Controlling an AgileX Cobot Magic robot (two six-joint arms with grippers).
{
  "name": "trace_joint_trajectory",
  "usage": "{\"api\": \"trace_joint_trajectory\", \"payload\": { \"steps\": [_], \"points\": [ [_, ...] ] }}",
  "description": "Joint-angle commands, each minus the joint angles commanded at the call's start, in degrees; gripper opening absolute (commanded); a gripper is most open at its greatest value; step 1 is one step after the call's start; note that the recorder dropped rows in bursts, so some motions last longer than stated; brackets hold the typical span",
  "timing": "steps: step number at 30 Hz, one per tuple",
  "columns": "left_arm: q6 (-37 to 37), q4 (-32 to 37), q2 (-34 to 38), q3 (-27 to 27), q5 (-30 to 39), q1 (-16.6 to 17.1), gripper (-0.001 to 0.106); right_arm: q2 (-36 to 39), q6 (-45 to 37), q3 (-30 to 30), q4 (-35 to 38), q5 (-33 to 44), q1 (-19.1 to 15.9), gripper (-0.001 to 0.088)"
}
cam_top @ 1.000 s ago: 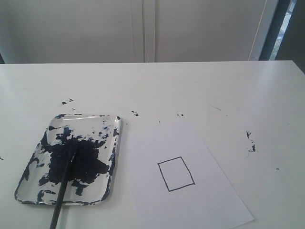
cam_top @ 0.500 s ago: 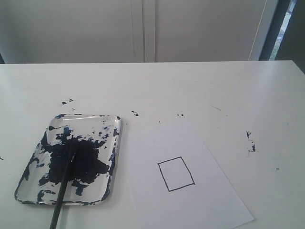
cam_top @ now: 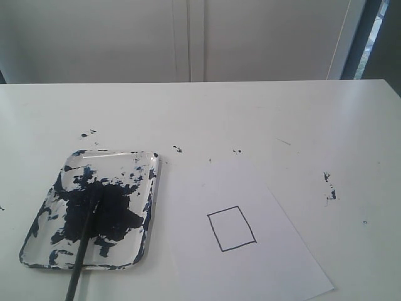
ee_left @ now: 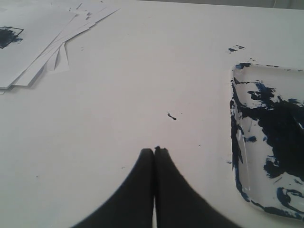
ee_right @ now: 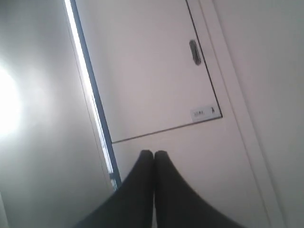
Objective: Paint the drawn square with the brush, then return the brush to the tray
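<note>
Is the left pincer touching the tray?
Apart. In the left wrist view the shut left pincer ends over the table, with white table showing between it and the tray.

The white tabletop [cam_top: 250,113] carried a loose sheet of paper [cam_top: 276,263] lying askew near the front edge. Dark paint specks [cam_top: 178,149] dotted the surface beyond it, with a few more [cam_top: 328,185] off to the right. Pale cabinet doors [cam_top: 188,37] stood behind. Elsewhere on the tabletop, a fanned stack of paper sheets [ee_left: 42,42] lay with a dark daub [ee_left: 7,35] on the top one. The right wrist view showed a pale door panel [ee_right: 142,71] with a small dark handle [ee_right: 194,52] and a label [ee_right: 205,113].
</note>
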Motion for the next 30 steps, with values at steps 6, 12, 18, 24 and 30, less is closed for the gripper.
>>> {"api": "trace_joint_trajectory", "payload": {
  "steps": [6,12,18,24,30],
  "points": [
    [0.0,0.0,0.0,0.0,0.0,0.0,0.0,9.18,0.53,-4.36,-9.42,-10.5,0.0,0.0],
    [0.0,0.0,0.0,0.0,0.0,0.0,0.0,18.3,2.0,-9.34,-18.23,-18.29,0.0,0.0],
    [0.0,0.0,0.0,0.0,0.0,0.0,0.0,24.91,3.14,-11.13,-24.3,-20.69,0.0,0.0],
    [0.0,0.0,0.0,0.0,0.0,0.0,0.0,32.82,3.96,-11.13,-26.73,-18.04,5.25,0.0],
    [0.0,0.0,0.0,0.0,0.0,0.0,0.0,42.55,-0.11,-11.41,-22.88,-3.48,24.55,0.0]
  ]
}}
